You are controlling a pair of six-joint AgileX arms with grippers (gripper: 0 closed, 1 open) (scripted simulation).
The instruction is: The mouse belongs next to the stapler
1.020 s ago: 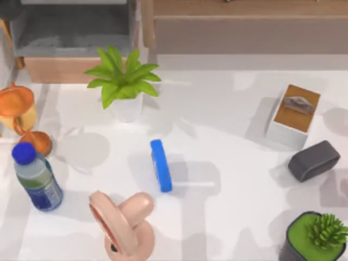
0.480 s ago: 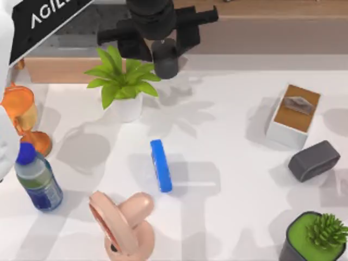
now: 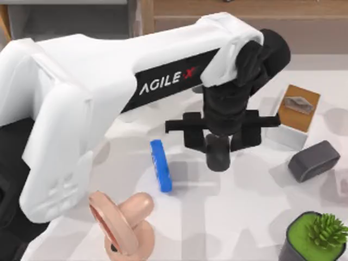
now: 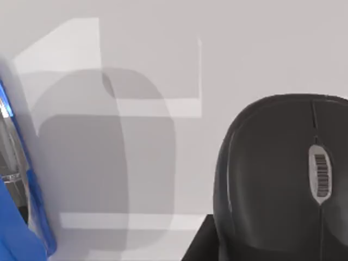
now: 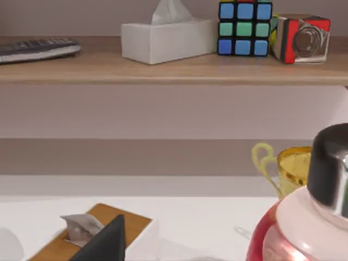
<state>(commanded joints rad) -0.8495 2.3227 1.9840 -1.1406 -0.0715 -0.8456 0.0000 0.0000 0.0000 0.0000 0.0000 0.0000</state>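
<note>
The blue stapler (image 3: 160, 166) lies lengthwise near the middle of the table. My left arm reaches across from the left. Its gripper (image 3: 218, 148) hangs just right of the stapler, shut on the black mouse (image 3: 217, 157). In the left wrist view the mouse (image 4: 283, 179) is close up with its grey wheel mark showing. It casts a shadow on the white table, and the stapler (image 4: 19, 217) lies off to one side, apart from it. My right arm is parked, and its wrist view faces the back shelf.
A dark grey rounded block (image 3: 314, 160) and a white box with a wooden top (image 3: 296, 111) sit at the right. A potted green plant (image 3: 315, 236) stands at the front right. A pink ringed object (image 3: 122, 223) stands in front of the stapler.
My left arm came in from the back with the mouse and swung forward and right, to just right of the stapler. It now covers the leafy plant and the bottle.
</note>
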